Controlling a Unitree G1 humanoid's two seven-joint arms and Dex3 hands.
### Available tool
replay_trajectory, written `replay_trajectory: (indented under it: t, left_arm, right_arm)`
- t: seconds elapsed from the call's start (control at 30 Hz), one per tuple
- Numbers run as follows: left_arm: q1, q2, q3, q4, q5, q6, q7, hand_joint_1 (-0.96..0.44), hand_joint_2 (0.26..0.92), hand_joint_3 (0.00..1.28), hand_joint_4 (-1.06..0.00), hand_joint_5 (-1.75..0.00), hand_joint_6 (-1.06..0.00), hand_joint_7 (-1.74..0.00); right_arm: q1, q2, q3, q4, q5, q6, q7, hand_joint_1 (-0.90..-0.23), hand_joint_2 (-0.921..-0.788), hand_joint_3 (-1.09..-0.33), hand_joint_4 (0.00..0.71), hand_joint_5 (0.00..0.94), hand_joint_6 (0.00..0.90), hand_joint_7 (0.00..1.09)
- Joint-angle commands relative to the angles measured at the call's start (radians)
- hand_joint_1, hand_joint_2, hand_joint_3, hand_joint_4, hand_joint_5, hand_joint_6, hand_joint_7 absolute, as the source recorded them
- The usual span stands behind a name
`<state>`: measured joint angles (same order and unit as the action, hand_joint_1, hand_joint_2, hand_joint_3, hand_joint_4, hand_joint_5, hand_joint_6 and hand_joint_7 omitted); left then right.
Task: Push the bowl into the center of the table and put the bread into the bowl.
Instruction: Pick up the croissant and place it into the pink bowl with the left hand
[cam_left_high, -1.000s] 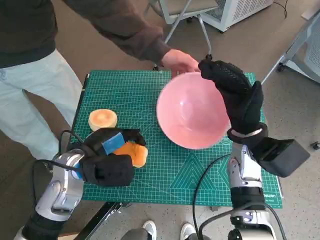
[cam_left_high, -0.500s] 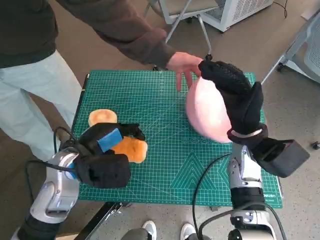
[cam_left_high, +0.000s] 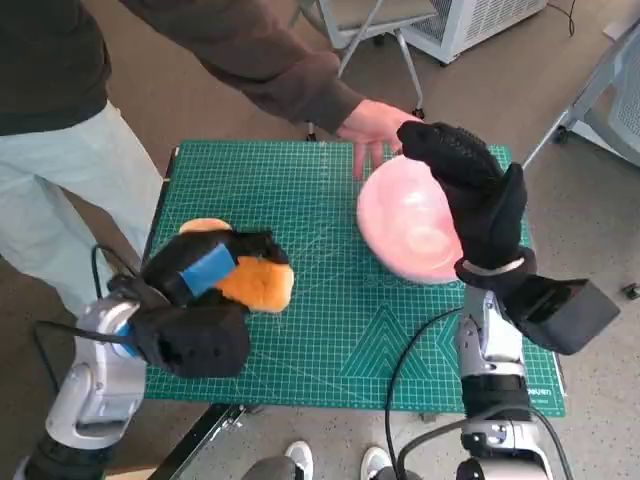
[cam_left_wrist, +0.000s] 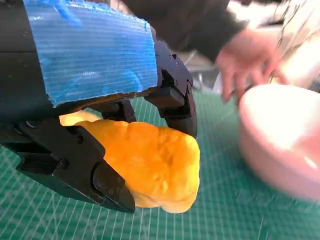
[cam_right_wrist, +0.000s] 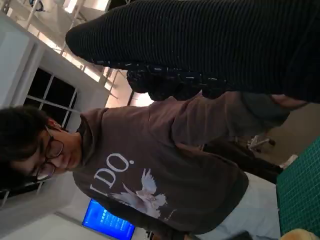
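Note:
The pink bowl (cam_left_high: 405, 228) sits on the right half of the green mat (cam_left_high: 330, 330) and looks slightly tilted. My gloved right hand (cam_left_high: 472, 190) lies over its right rim with fingers stretched out, holding nothing. My left hand (cam_left_high: 195, 295) grips an orange piece of bread (cam_left_high: 258, 284) just above the left part of the mat. In the left wrist view the bread (cam_left_wrist: 150, 170) is pinched between the black fingers (cam_left_wrist: 172, 97), with the bowl (cam_left_wrist: 280, 145) beyond it. A second, round bread (cam_left_high: 203, 226) peeks out behind my left hand.
A person stands at the far left and reaches over the table; their hand (cam_left_high: 372, 125) hovers at the bowl's far rim and also shows in the left wrist view as a hand (cam_left_wrist: 247, 57). A chair base (cam_left_high: 375, 30) stands behind the table.
The bowl slid right, tipped up on edge, then settled lower again. My left hand lifted the orange bread and moved slightly away from me. The person's hand shifted right.

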<state>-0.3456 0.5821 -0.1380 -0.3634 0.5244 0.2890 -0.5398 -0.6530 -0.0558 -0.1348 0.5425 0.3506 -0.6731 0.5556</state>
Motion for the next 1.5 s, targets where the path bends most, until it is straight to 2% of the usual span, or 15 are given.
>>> replay_trajectory:
  t: [0.03,0.57,1.5]
  left_arm:
    - [-0.045,-0.001,0.017,-0.051,-0.007,0.004,-0.001,0.00,0.895,0.00,-0.86,-0.95,-0.71,-1.11]
    - [-0.123,-0.022,0.013,-0.033,-0.014,-0.065,0.051,0.00,0.885,0.00,-0.90,-0.91,-0.73,-1.09]
    - [-0.283,-0.086,-0.085,0.073,0.003,-0.115,0.049,0.00,0.884,0.00,-0.91,-0.90,-0.72,-1.09]
  right_arm:
    - [0.020,-0.004,-0.004,0.006,0.005,0.015,0.007,-0.672,-0.921,-0.721,0.180,0.001,0.040,0.58]
    - [0.021,-0.010,-0.016,0.014,0.022,0.020,0.022,-0.670,-0.921,-0.716,0.179,0.000,0.039,0.58]
    - [0.026,-0.007,-0.034,0.013,0.023,0.006,0.020,-0.655,-0.921,-0.710,0.180,0.000,0.036,0.58]
